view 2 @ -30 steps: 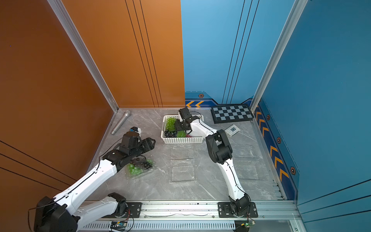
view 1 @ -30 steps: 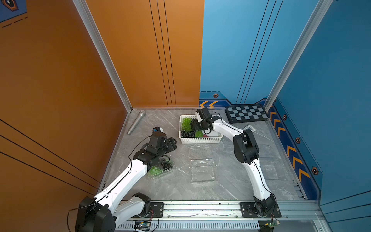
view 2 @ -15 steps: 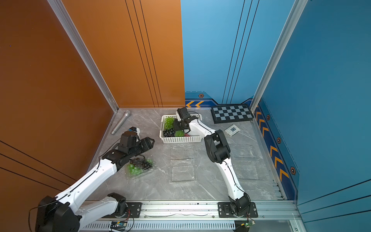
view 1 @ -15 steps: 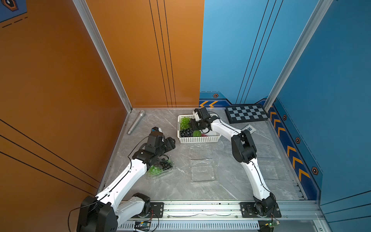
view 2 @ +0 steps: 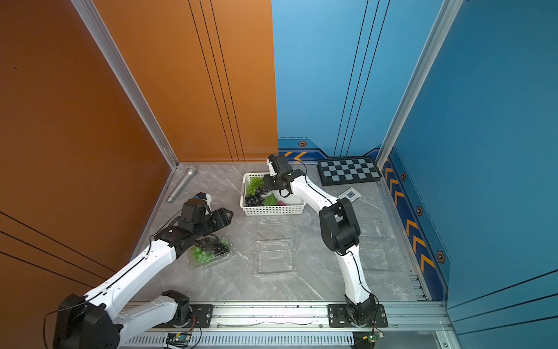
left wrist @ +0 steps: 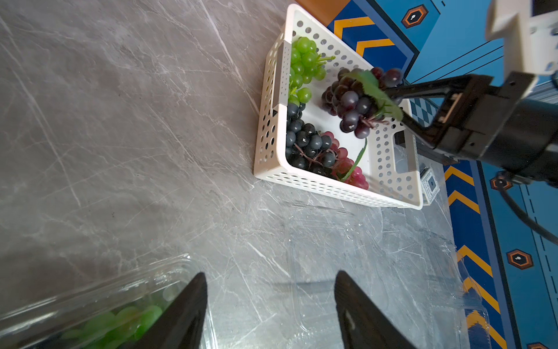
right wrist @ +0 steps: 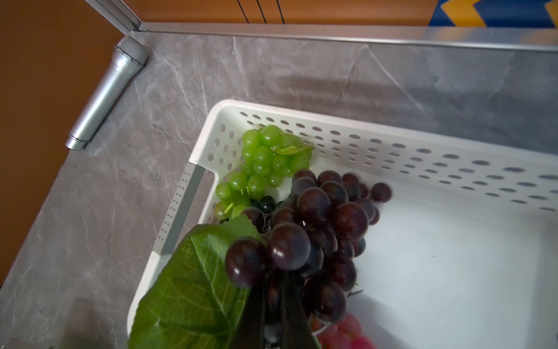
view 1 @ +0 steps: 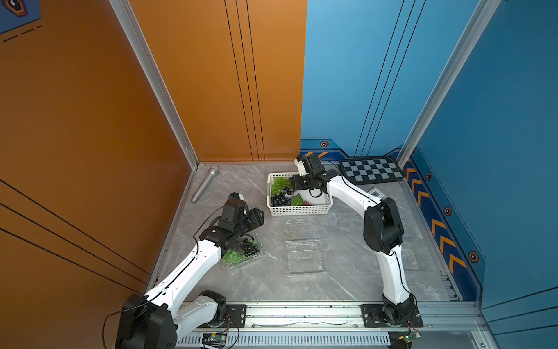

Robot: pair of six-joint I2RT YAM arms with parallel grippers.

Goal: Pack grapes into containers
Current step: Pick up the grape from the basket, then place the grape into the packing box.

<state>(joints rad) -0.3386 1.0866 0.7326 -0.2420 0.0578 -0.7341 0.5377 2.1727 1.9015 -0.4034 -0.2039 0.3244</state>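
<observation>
Over the white basket [left wrist: 271, 127], upper right of the left wrist view: right gripper [left wrist: 394, 102] pinched shut on the purple bunch [left wrist: 350, 102], which hangs above the basket floor.
Left gripper [left wrist: 268, 273]: jaws wide, nothing held.
Done: filled container [view 1: 241, 253], lower left of centre, holds green and dark grapes.
Left: green bunch [left wrist: 302, 66], black bunch [left wrist: 305, 142] and pinkish bunch [left wrist: 347, 169] in the basket; centre clamshell [view 1: 305, 247] empty. I judge under halfway.

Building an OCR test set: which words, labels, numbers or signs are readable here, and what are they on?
No words or numbers are readable.
Card beside the white basket: printed square code and stripes, too small to read.
Orange chevrons and hexagon emblems on the blue wall: no lettering.
</observation>
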